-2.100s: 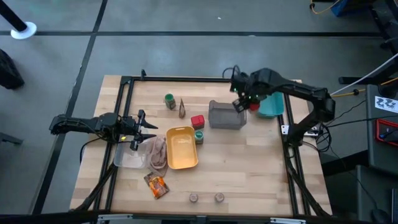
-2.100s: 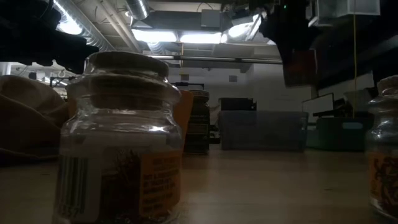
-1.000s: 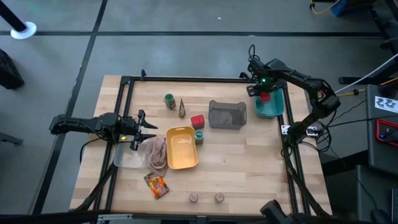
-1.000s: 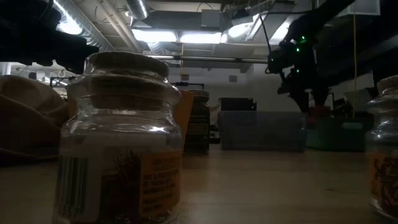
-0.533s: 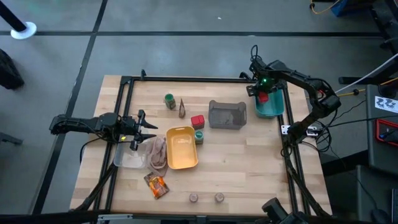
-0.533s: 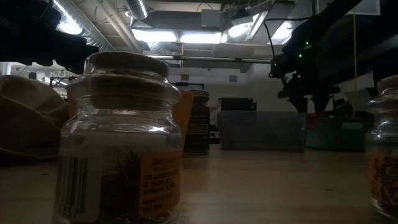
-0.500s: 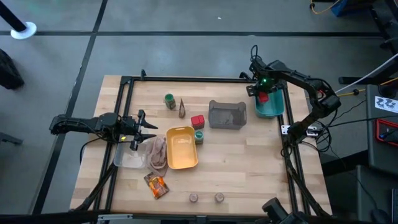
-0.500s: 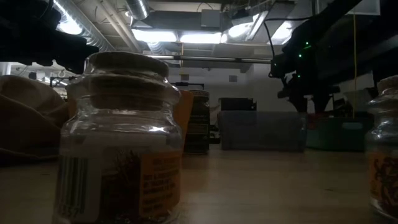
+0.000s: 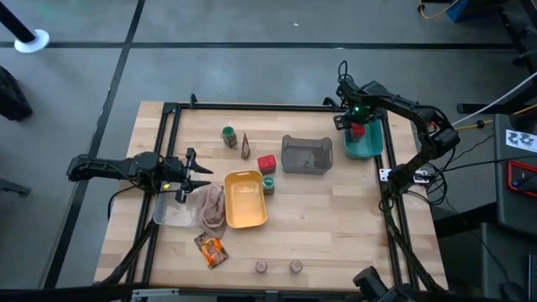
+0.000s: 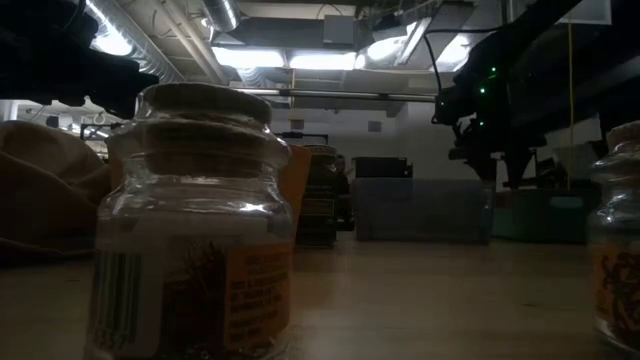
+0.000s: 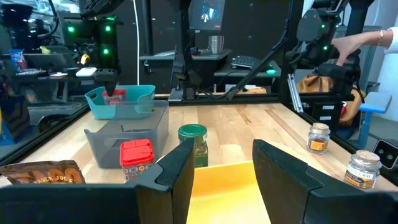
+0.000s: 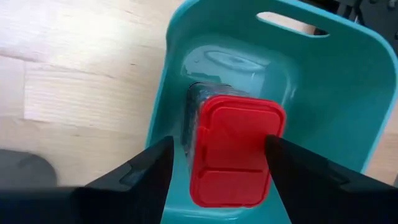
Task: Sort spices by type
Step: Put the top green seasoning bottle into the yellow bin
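My right gripper hangs open over the teal tray at the table's far right. A red block stands in that tray, and my fingers stand on either side of its lid. My left gripper waits open and empty at the table's left. A second red block and a green-lidded jar stand beside the yellow tray. Another green-lidded jar and a dark sachet are farther back. An orange-brown sachet and two tiny round jars lie near the front edge.
A grey tray stands mid-table, left of the teal one. A clear tray and a beige cloth lie under and beside my left gripper. A black frame rims the table. A person's hand shows beyond the table.
In the low view the red block under my right gripper has gone down behind the teal tray's rim and no longer shows there. In the high view my right gripper stays over the teal tray.
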